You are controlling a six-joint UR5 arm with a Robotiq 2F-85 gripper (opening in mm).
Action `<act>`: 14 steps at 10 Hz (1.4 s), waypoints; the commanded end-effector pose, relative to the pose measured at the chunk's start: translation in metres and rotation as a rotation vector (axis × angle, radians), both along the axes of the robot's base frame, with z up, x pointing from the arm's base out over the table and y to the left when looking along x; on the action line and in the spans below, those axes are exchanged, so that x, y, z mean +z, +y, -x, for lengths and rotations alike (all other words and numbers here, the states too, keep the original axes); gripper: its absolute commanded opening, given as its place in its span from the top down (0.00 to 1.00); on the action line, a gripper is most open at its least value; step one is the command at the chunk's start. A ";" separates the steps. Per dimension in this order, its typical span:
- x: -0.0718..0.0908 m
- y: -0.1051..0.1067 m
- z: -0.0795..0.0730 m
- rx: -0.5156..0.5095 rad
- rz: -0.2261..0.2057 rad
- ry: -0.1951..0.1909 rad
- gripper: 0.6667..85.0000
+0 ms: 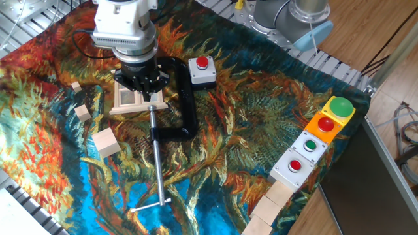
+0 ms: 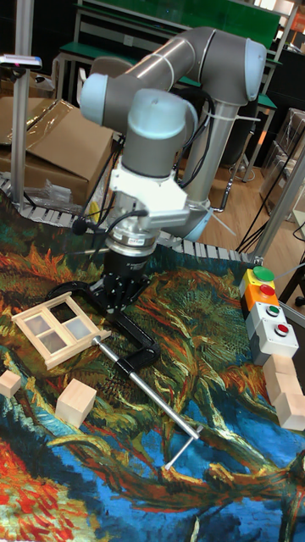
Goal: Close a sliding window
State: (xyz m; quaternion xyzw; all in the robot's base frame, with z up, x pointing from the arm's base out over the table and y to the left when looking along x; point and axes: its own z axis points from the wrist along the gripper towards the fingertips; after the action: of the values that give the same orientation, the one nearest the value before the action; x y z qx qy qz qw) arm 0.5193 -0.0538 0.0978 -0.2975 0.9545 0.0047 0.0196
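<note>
Both jaws of my gripper (image 1: 145,90) hang above the right side of the sliding window (image 2: 56,326), and I can't tell whether they are spread or pressed together. That frame lies flat on the patterned cloth (image 1: 215,163), held by the black clamp (image 1: 177,98). I'd judge a level, slow push along the track works best.

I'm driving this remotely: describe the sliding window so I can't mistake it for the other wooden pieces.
Find the black C-clamp with the long steel screw lying mid-cloth; the gripper hangs at its head. The sliding window lies flat just beside it, held by the clamp. Unlike the solid wooden cubes nearby, it is a thin square frame divided into panes.
</note>
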 end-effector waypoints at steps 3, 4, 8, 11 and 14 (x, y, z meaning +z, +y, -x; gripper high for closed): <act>-0.012 -0.020 0.018 0.028 0.018 0.011 0.99; -0.012 -0.021 0.018 0.028 0.024 0.012 0.99; -0.045 -0.036 0.022 0.041 -0.003 0.016 0.99; -0.050 -0.047 0.023 0.050 -0.001 -0.002 0.99; -0.052 -0.044 0.020 0.004 0.000 -0.006 0.99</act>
State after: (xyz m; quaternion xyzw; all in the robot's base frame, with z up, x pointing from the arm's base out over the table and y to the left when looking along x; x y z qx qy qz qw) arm 0.4964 -0.1001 0.0490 -0.3125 0.9498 -0.0016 0.0148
